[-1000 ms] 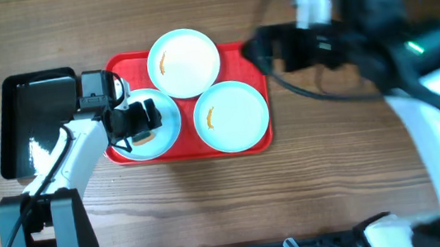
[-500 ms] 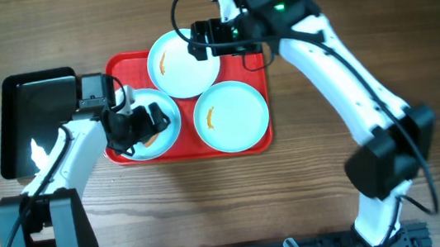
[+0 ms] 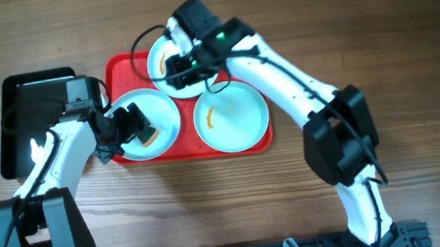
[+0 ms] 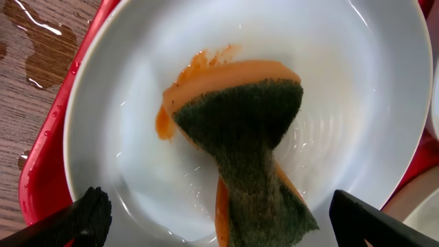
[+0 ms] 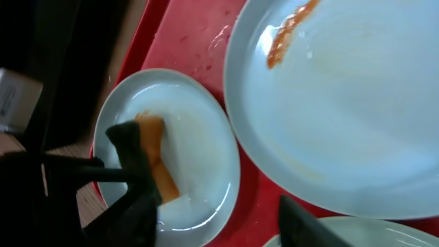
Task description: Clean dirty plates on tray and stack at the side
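Over tray point(image 3: 192, 151) | left pincer point(image 3: 141, 126) released above sponge point(image 4: 240, 130) | right pincer point(image 3: 183, 68) jaws apart

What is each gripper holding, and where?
Nothing visibly. The sponge lies in a plate between the wide-open jaws of the left gripper, touching neither tip; the right gripper is empty.

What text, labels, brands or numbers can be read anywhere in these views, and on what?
None: no readable text on the plates, the red tray, the sponge or the black tray.
A small white patch at the left edge of the right wrist view is too blurred to read.
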{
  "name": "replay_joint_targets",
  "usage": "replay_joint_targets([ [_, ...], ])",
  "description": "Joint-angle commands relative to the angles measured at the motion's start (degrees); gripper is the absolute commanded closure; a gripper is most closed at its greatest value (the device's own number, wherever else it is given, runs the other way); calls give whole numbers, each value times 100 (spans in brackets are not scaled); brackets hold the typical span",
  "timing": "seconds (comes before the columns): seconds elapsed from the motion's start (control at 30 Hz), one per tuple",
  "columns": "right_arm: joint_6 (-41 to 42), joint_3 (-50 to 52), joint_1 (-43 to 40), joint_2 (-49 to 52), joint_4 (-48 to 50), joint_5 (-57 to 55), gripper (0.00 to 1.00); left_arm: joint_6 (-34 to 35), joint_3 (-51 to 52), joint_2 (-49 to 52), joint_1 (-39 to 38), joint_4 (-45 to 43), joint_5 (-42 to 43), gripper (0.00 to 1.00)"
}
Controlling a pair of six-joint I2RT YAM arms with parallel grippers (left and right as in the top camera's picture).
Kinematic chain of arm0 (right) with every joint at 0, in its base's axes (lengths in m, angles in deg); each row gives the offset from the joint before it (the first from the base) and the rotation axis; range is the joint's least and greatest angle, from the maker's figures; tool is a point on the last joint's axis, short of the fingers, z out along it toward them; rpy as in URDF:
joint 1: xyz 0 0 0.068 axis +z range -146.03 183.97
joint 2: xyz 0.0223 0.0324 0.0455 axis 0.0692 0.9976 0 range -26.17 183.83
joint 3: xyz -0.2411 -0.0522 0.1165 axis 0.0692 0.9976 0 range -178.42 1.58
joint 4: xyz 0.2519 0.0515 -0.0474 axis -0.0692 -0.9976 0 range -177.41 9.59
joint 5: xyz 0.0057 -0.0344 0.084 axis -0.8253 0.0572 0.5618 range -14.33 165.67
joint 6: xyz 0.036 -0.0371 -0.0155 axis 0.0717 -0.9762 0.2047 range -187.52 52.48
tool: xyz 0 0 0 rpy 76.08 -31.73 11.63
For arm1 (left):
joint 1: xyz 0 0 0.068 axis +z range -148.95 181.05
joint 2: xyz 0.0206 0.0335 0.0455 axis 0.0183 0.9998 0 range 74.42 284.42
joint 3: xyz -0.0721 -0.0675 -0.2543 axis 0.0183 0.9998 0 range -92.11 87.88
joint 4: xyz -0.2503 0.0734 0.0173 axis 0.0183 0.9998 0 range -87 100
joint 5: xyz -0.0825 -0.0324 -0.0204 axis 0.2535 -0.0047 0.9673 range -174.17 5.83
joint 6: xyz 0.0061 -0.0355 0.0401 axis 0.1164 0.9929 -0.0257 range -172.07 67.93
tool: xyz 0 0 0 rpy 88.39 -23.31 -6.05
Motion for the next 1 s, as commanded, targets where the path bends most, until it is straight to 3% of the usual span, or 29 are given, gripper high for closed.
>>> replay_joint_targets([
  [0.0, 103, -46, 144, 221, 7, -330, 28, 142, 63, 31, 24, 17, -199, 0],
  [0.13, 372, 15, 188, 247, -120, -352, 43, 164, 63, 31, 28, 17, -201, 2],
  [0.37, 358, 321, 291, 435, 33, -435, 57, 162, 63, 31, 28, 39, -199, 2],
  [0.87, 509, 472, 511, 782, 264, -417, 59, 162, 63, 31, 24, 98, -184, 0],
  [0.97, 682, 474, 533, 857, 262, -581, 65, 160, 63, 31, 24, 166, -177, 0],
])
